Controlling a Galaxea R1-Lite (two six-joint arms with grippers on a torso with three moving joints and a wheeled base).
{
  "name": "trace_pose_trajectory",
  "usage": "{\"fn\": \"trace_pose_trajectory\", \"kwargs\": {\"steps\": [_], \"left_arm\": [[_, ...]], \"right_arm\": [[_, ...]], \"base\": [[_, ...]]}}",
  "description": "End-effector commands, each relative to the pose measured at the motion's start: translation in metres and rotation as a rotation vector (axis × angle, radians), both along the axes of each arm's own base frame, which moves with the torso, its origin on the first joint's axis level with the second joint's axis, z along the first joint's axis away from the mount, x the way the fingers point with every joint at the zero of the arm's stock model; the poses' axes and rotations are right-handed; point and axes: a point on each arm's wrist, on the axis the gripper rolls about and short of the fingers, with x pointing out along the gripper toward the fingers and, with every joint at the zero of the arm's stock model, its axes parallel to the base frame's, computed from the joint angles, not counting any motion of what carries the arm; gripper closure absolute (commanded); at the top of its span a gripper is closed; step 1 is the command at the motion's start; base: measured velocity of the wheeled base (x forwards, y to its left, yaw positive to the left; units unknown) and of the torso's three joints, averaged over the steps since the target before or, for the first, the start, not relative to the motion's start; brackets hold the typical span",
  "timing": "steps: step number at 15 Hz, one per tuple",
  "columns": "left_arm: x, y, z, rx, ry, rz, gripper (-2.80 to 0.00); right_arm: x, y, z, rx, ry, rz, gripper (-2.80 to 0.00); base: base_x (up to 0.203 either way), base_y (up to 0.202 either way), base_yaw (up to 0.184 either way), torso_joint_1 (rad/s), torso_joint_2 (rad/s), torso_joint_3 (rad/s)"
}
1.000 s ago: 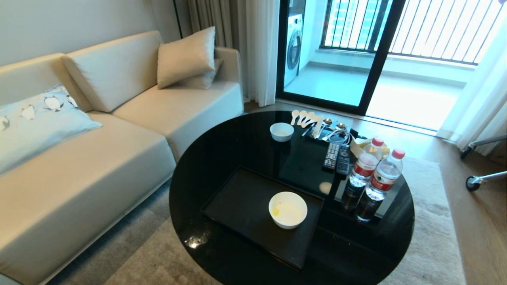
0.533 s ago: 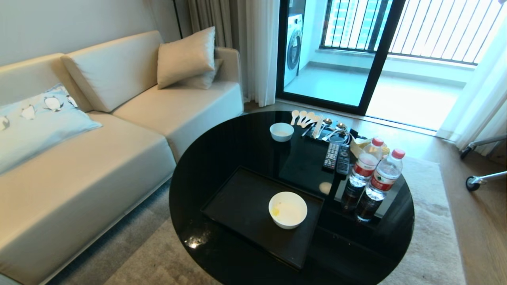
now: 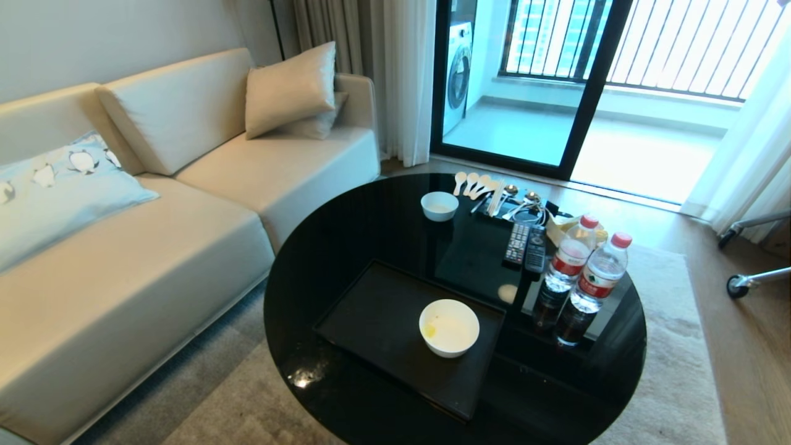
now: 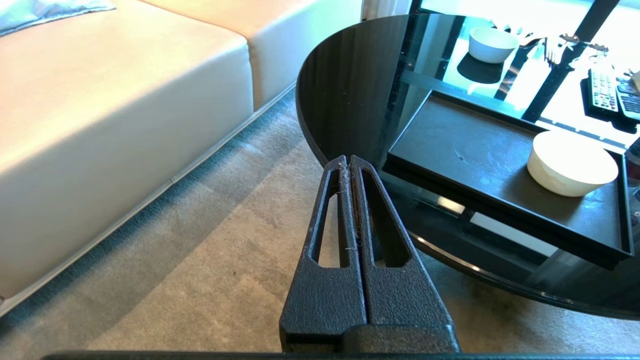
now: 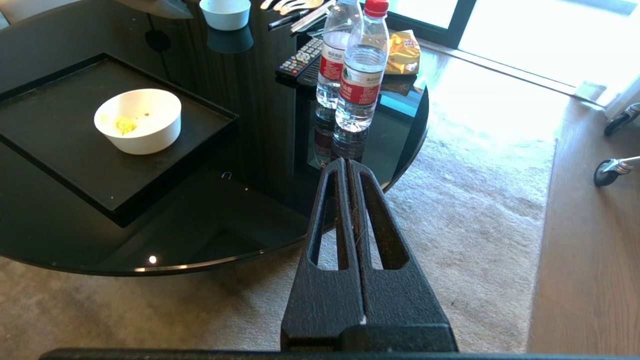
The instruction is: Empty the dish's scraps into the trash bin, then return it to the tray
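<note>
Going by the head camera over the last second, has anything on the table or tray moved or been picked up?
Nothing visibly changed. The dish sits on the tray as before, yellow scraps inside, and the small bowl, remotes and water bottles are where they were. Neither arm appears in the head view; the wrist views show the left gripper and right gripper shut and empty beside the table.

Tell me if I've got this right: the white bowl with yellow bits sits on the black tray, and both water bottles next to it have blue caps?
Not quite. The white bowl with yellow bits does sit on the black tray, but the two water bottles have red caps, not blue. The right wrist view shows them clearly.
</note>
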Motion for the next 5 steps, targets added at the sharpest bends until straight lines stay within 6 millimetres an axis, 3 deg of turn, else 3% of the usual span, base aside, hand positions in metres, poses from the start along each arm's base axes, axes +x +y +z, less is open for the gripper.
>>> {"fn": "trace_pose_trajectory", "kwargs": {"steps": [1, 5], "left_arm": [[0.0, 0.0, 0.0, 0.0, -0.001, 0.0, 0.0], [0.0, 0.0, 0.0, 0.0, -0.001, 0.0, 0.0]], "right_arm": [[-0.0001, 0.0, 0.0002, 0.001, 0.0, 0.001, 0.0], [0.0, 0.0, 0.0001, 0.017, 0.0, 0.002, 0.0]], "base": [[0.0, 0.0, 0.0, 0.0, 0.0, 0.0], [0.0, 0.0, 0.0, 0.0, 0.0, 0.0]]}}
